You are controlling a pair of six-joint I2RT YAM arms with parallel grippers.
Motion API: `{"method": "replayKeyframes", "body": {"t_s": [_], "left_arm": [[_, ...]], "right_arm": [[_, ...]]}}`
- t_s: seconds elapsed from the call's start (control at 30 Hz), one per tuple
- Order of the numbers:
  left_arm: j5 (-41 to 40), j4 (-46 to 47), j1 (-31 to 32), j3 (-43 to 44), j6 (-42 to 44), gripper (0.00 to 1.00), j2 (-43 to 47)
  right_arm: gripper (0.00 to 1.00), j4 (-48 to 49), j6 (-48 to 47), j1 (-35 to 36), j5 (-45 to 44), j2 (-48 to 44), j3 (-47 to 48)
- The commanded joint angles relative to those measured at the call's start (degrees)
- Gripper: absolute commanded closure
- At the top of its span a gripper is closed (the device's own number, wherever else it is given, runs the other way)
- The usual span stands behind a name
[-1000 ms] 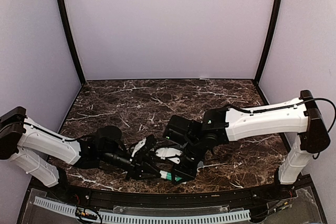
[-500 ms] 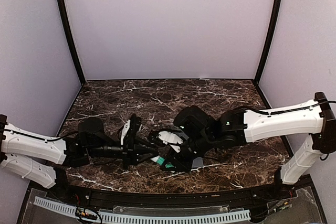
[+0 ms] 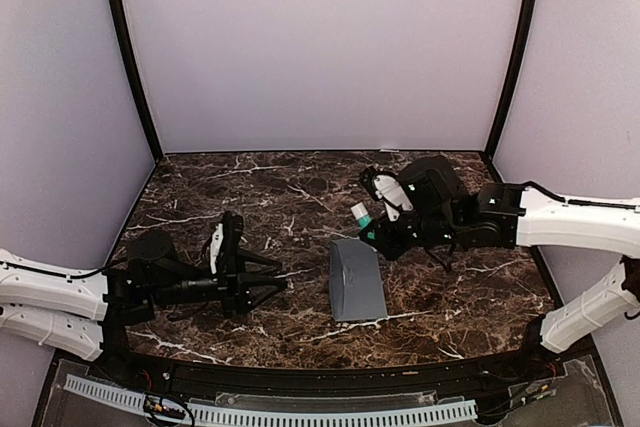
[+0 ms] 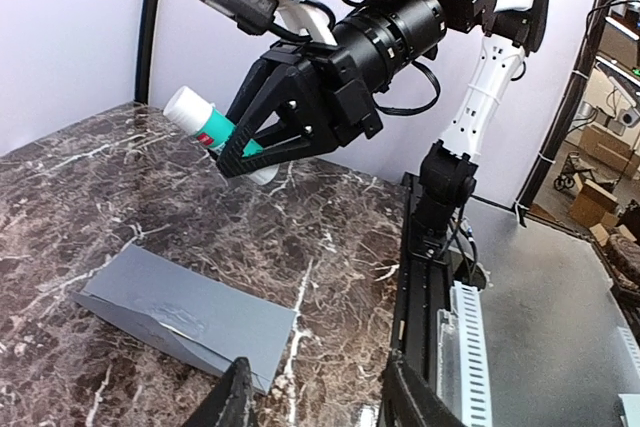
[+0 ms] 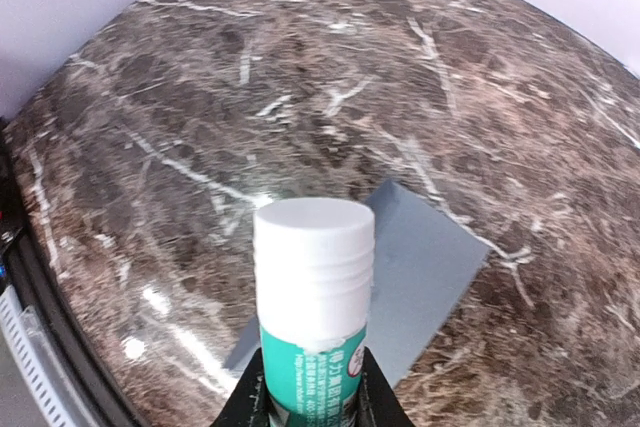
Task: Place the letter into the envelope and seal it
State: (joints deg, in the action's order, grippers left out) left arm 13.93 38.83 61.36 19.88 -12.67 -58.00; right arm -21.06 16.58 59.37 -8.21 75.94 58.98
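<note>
Right gripper (image 4: 240, 142): clamped on glue stick (image 4: 190, 112) (white cap outward), raised over the envelope's (image 3: 357, 280) far end.
Left gripper (image 3: 278, 277): fingers apart, empty, left of envelope.

The glue stick (image 5: 313, 297) carries tiny print (on its green label), unreadable.

Overhead looks down; wrist views close; envelope (image 3: 357, 282) shared.

The envelope (image 3: 357, 282) lies flat on the surface (image 3: 250, 197), towards the front. The left fingers (image 4: 232, 402) sit well to its left. The glue stick (image 3: 361, 213), between the right fingers (image 5: 248, 407), hangs just behind it.
</note>
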Motion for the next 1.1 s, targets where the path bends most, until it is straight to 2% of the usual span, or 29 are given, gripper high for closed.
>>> {"method": "replayKeyframes", "body": {"t_s": [0.0,0.23,0.43,0.63,1.07], "left_arm": [[-5.6,-1.4,0.2,-0.9,0.3,0.54,1.6],[-10.6,-3.4,0.2,-0.5,0.1,0.43,1.6],[-14.3,-4.3,0.2,-0.7,0.2,0.37,2.2],[-17.2,-5.0,0.2,-0.8,0.6,0.36,2.5],[-17.1,-5.0,0.2,-0.7,0.7,0.36,2.2]], "right_arm": [[1.00,-5.0,4.1,-6.5,-8.7,0.6,-0.8],[1.00,-6.7,3.5,-18.8,-4.1,8.3,-0.5],[1.00,-7.2,1.9,-24.2,-1.8,17.5,1.1],[1.00,-6.6,0.8,-26.8,-1.1,21.3,1.3],[1.00,-6.3,0.6,-26.9,-0.1,21.1,0.5]]}}
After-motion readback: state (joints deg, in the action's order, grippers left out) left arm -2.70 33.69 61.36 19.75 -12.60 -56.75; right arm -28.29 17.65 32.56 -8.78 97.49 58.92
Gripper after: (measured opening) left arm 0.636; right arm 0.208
